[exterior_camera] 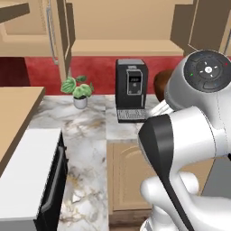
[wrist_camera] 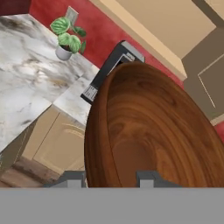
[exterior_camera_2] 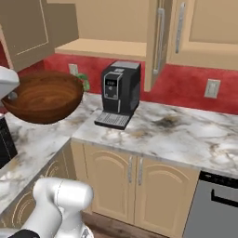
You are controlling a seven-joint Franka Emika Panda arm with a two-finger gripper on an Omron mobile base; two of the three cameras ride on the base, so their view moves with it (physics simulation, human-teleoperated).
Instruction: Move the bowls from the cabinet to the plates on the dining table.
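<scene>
I have the pincer pinching the rim of a reddish-brown bowl, one finger on either side of its wall at the bottom of the hand view. In the right base view that bowl hangs at the left of the frame, above the marble table. Beyond it stand the black coffee machine, the small potted plant and the open cabinet at the top of the frame.

A black coffee machine stands on the marble counter beside a potted plant.

Marble counter — coffee machine, potted plant.
</scene>
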